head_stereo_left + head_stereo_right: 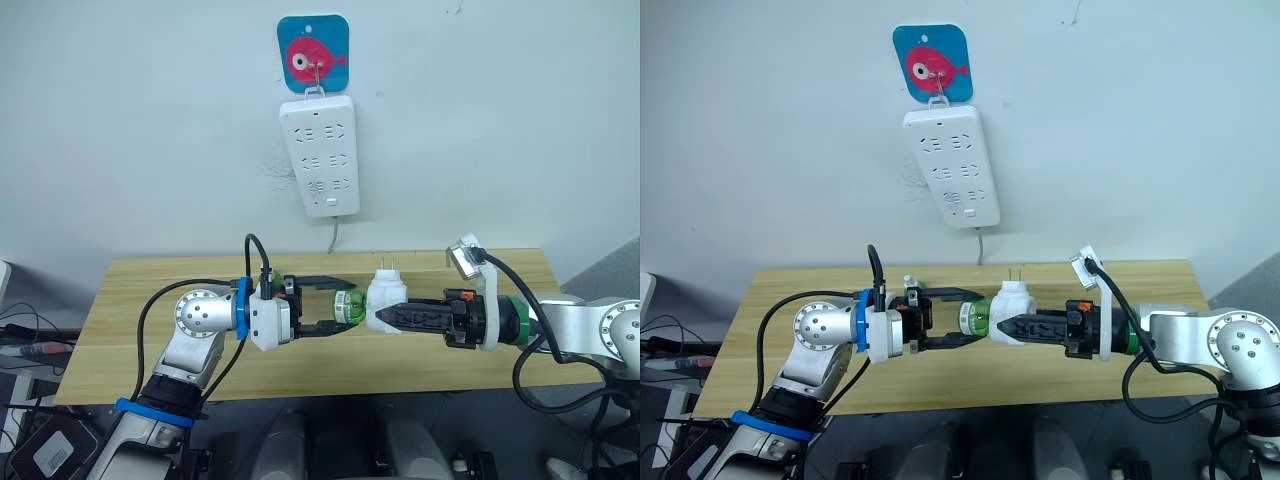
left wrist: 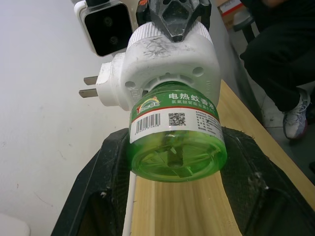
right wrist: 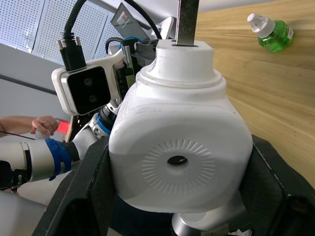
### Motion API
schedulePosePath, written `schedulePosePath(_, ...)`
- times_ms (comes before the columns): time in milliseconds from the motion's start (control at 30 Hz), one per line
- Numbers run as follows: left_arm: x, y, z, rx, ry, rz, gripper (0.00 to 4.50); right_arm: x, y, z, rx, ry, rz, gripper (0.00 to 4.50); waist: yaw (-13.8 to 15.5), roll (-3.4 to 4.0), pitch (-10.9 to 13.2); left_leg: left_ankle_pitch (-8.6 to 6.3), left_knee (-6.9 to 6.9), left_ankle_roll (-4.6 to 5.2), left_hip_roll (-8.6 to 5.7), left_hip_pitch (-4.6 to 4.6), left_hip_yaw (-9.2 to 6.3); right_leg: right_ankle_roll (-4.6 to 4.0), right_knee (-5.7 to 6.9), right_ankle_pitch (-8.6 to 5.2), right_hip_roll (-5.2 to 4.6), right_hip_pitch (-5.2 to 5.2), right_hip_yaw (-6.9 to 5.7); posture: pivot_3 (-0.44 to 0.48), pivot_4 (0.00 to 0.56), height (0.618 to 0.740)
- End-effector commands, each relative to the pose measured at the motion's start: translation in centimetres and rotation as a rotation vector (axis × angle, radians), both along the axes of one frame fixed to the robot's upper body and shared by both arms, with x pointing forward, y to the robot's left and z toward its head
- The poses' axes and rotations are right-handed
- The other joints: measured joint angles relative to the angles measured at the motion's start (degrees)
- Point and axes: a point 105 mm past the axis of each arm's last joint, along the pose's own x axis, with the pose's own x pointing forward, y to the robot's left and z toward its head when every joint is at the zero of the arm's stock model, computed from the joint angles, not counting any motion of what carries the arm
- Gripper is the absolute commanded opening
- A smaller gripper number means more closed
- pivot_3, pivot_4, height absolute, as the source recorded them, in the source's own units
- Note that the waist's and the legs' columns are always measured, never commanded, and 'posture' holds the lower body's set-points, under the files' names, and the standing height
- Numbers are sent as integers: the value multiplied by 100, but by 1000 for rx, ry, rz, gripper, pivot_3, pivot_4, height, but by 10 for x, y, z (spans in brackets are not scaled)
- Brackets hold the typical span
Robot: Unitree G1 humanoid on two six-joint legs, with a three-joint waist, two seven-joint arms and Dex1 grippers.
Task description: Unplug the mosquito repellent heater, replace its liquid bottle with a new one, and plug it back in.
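Mid-task: the mosquito repellent heater [image 1: 384, 298], unplugged, sits clamped in the right claw [image 1: 385, 317]. The left claw [image 1: 340, 307] grips the attached green bottle [image 1: 347, 307]. A second bottle [image 3: 271, 33] lies on the tabletop [image 1: 130, 300]; swapping and replugging into the power strip [image 1: 320, 154] remain.

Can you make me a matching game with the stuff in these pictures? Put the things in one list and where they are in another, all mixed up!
Things:
1. mosquito repellent heater
2. green bottle screwed into the heater
3. power strip
4. spare green bottle

Places:
A. hanging on the wall under the fish hook
B. lying on the wooden table
C. between the left gripper fingers
D. held by the right gripper

Right pairs: 1-D, 2-C, 3-A, 4-B
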Motion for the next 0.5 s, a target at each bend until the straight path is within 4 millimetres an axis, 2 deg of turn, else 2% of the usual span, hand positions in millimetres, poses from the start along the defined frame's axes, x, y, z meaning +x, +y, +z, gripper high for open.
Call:
schedulePosePath(33, -10, -5, 17, -9, -4, -70, 2240, -5, 3, 12, 31, -36, 26, 3006, -2, 0, 0, 0, 0, 0, 0, 0, 0, 0, 0, 0, 0, 0, 0, -132, 222, 740)
schedulePosePath(67, -12, -5, 17, 8, 19, -84, 2240, -5, 2, 12, 30, -37, 26, 3006, -2, 0, 0, 0, 0, 0, 0, 0, -1, 0, 0, 0, 0, 0, 0, -131, 222, 740)
schedulePosePath(100, -14, -4, 14, 68, 114, -99, 2240, -5, 2, 12, 29, -37, 25, 3006, -3, 0, 0, 0, 0, 0, 0, 0, -1, 0, 1, 0, 0, 0, 0, -131, 222, 740)
schedulePosePath(167, -10, 1, 8, 181, 372, -77, 2240, -5, 1, 12, 28, -36, 25, 3006, -14, -9, 9, 0, 0, 0, 0, 1, -1, 0, 1, 0, 0, 0, 0, -125, 224, 740)
schedulePosePath(233, -2, 6, 13, 229, 593, -41, 2240, -6, 1, 12, 27, -33, 30, 3006, -22, -6, 18, 1, 0, 0, 0, 1, -7, 0, 5, 0, 3, 0, -2, -121, 226, 740)
schedulePosePath(367, 4, 13, 25, 301, 792, -39, 2240, -7, 2, 11, 26, -30, 35, 3006, -37, -13, 29, 1, 1, 1, -2, 2, -4, 2, 5, -1, 4, 2, -2, -122, 228, 740)
schedulePosePath(500, 7, 19, 37, 297, 1035, -40, 2240, -7, 1, 11, 22, -30, 33, 3006, -46, -12, 39, 1, -2, 1, -2, 2, -7, 2, 3, -1, 6, 0, -2, -125, 228, 740)
